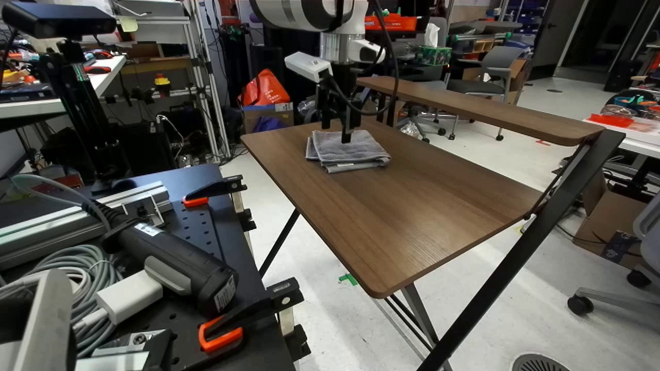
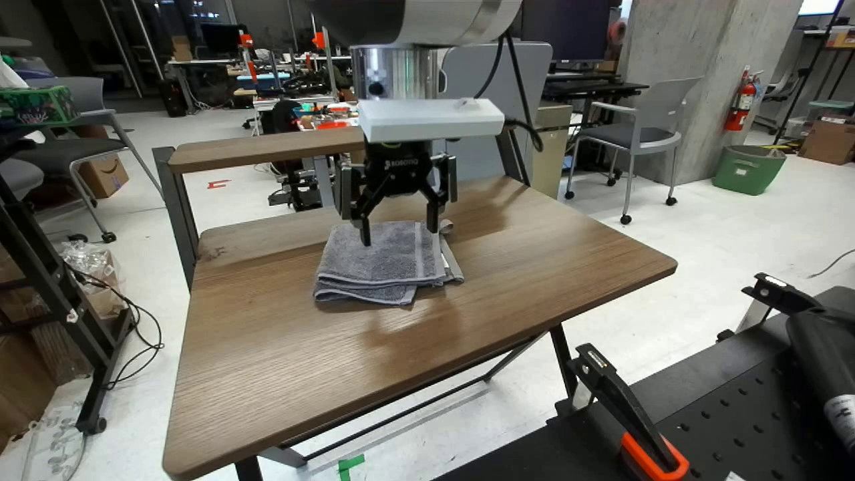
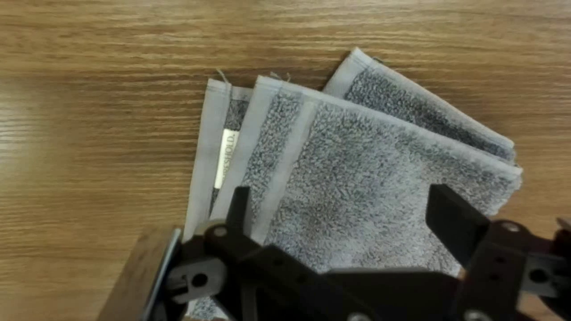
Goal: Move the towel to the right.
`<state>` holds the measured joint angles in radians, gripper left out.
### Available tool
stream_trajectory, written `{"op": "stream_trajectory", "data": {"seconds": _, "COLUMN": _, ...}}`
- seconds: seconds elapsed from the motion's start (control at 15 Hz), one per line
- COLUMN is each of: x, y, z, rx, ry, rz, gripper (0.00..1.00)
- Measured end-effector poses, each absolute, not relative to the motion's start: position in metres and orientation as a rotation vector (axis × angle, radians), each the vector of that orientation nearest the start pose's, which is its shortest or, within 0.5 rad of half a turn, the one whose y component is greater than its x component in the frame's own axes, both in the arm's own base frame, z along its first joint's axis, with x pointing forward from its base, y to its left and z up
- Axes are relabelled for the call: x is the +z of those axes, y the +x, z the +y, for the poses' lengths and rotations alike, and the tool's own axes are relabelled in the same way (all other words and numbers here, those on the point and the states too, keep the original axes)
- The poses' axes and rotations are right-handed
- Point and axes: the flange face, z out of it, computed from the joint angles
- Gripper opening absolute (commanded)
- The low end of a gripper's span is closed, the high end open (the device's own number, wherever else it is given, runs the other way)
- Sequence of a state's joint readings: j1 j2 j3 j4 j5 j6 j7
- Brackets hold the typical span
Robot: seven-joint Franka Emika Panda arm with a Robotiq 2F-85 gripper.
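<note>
Towel (image 1: pixel 356 149), in an exterior view: grey, folded into a layered, roughly square stack, lying flat near the far end of the brown worktop (image 1: pixel 423 216).
Fingers (image 1: pixel 346 135), same view: black, pointing straight down, a gap between them; the nearer one shows against the towel, and contact cannot be judged.
Towel (image 2: pixel 381 257), in an exterior view: on the worktop (image 2: pixel 280 354), set back toward the raised shelf (image 2: pixel 267 150), a pale stripe running down one side of its top layer.
Fingers (image 2: pixel 365 231), same view: spread wide, tips directly above or against the towel; which of the two cannot be told.
Towel (image 3: pixel 357 178), wrist view: pale-edged corners fanned out along the top, a white label (image 3: pixel 226 156) with printed letters at the left.
Fingers (image 3: pixel 453 218), wrist view: wide apart, one over the pale border at left, the other over the grey pile near the right edge, towel showing between.
</note>
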<state>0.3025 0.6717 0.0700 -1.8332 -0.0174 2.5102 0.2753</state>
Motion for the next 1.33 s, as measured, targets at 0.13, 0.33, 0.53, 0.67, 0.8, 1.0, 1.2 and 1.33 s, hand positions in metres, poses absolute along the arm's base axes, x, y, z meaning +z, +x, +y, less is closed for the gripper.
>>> {"op": "stream_trajectory", "data": {"seconds": 0.13, "x": 0.148, "y": 0.603, "z": 0.243, "rx": 0.018, "ry": -3.109, "rz": -0.157, "gripper": 1.0}}
{"op": "stream_trajectory", "data": {"seconds": 0.33, "x": 0.129, "y": 0.61, "z": 0.252, "rx": 0.023, "ry": -3.115, "rz": -0.158, "gripper": 1.0}}
{"op": "stream_trajectory", "data": {"seconds": 0.53, "x": 0.114, "y": 0.619, "z": 0.246, "rx": 0.027, "ry": -3.129, "rz": -0.131, "gripper": 1.0}}
{"op": "stream_trajectory", "data": {"seconds": 0.67, "x": 0.113, "y": 0.626, "z": 0.237, "rx": 0.024, "ry": -3.142, "rz": -0.105, "gripper": 1.0}}
{"op": "stream_trajectory", "data": {"seconds": 0.8, "x": 0.112, "y": 0.631, "z": 0.225, "rx": 0.027, "ry": -3.156, "rz": -0.073, "gripper": 1.0}}
{"op": "stream_trajectory", "data": {"seconds": 1.0, "x": 0.107, "y": 0.637, "z": 0.198, "rx": 0.042, "ry": -3.175, "rz": 0.004, "gripper": 1.0}}
{"op": "stream_trajectory", "data": {"seconds": 1.2, "x": 0.093, "y": 0.638, "z": 0.152, "rx": 0.099, "ry": -3.201, "rz": 0.126, "gripper": 1.0}}
{"op": "stream_trajectory", "data": {"seconds": 1.33, "x": 0.086, "y": 0.638, "z": 0.12, "rx": 0.129, "ry": -3.203, "rz": 0.215, "gripper": 1.0}}
